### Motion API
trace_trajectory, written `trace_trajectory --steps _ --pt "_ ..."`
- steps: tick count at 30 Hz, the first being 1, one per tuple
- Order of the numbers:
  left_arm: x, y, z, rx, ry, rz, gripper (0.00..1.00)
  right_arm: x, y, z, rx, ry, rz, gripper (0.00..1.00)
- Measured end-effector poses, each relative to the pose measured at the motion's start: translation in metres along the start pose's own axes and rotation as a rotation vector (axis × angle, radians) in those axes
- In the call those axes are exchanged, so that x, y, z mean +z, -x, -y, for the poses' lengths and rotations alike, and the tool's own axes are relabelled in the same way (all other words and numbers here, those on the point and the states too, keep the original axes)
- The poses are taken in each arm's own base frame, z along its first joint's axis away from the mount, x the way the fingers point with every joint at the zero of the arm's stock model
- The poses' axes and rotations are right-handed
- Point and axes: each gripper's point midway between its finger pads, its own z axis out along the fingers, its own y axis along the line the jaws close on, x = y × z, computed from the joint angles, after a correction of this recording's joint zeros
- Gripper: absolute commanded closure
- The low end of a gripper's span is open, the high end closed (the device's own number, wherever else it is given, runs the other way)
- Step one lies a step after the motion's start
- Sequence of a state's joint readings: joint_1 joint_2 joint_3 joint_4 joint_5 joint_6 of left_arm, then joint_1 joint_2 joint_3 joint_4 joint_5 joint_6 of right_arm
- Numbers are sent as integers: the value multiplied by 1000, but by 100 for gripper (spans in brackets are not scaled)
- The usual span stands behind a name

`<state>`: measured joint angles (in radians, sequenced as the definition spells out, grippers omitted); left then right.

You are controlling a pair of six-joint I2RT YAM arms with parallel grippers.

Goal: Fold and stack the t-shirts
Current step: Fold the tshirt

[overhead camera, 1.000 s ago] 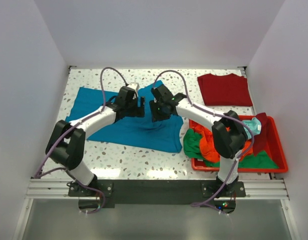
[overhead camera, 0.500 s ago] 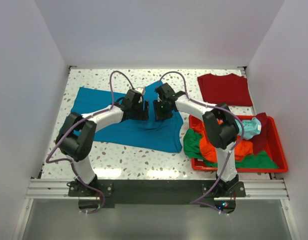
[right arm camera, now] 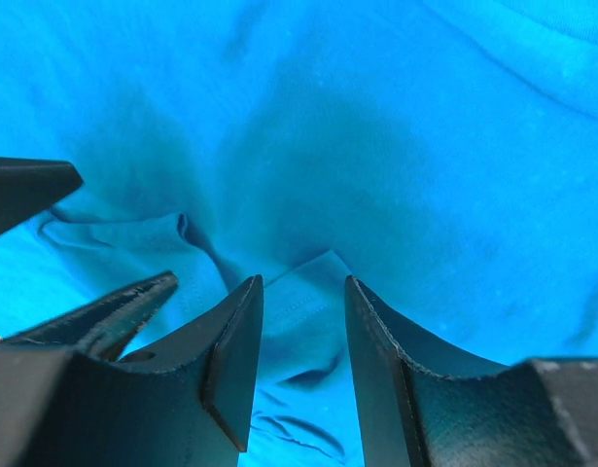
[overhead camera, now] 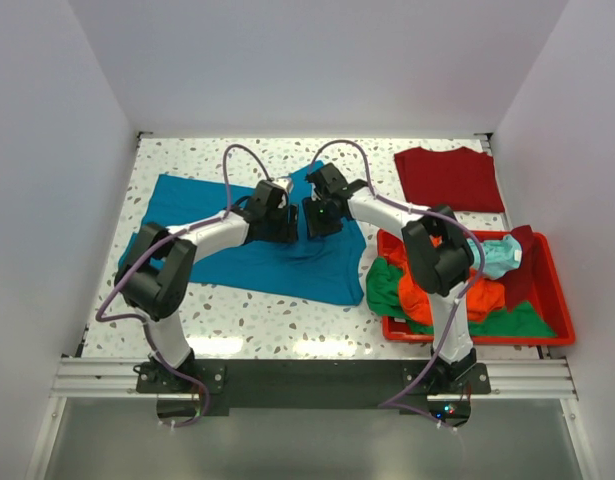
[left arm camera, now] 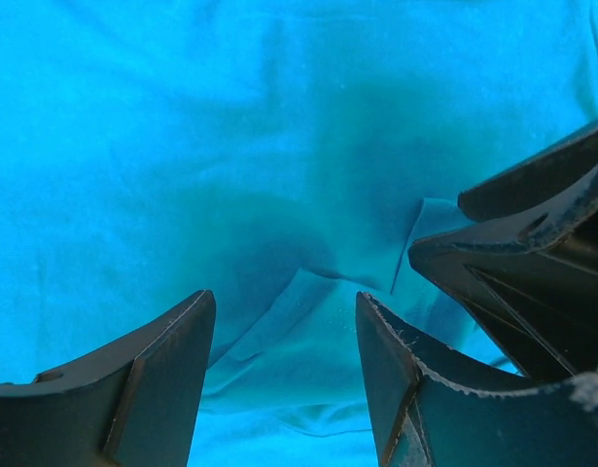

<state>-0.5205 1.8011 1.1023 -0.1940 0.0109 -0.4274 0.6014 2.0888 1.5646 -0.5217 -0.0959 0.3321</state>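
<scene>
A teal-blue t-shirt [overhead camera: 232,250] lies spread flat on the speckled table, left of centre. Both grippers hang close together, low over its middle. My left gripper [overhead camera: 285,222] is open; a raised fold of teal cloth [left arm camera: 308,321] lies between its jaws, and neither jaw touches it. My right gripper [overhead camera: 313,218] is also open, with a pointed corner of the fold [right arm camera: 313,292] in its gap. The right gripper's dark fingers [left arm camera: 532,253] show at the edge of the left wrist view. A folded dark red t-shirt [overhead camera: 449,178] lies at the back right.
A red plastic bin [overhead camera: 559,318] stands at the right front. It holds crumpled orange [overhead camera: 422,290], green [overhead camera: 385,285] and pale aqua [overhead camera: 502,255] shirts, and a dark red one [overhead camera: 522,265] hangs over its rim. White walls close in the table on three sides.
My left gripper has moved right, closer to the right gripper, and its jaws have narrowed. The right gripper has moved lower. The teal shirt stays flat.
</scene>
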Motion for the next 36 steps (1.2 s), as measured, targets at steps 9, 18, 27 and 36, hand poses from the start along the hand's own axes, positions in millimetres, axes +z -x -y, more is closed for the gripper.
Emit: trace_trajectory --steps 9,18,27,36 --pt "3 -4 5 8 -12 -9 36 12 3 2 -28 -3 -9 65" --pt "6 -8 4 8 -8 -20 42 15 2 5 -52 -14 -16 77" --pt "11 -13 2 10 -2 -36 51 15 1 9 -66 -33 -18 100" --pt "16 -12 7 20 -4 -39 57 14 1 9 -58 -34 -18 100"
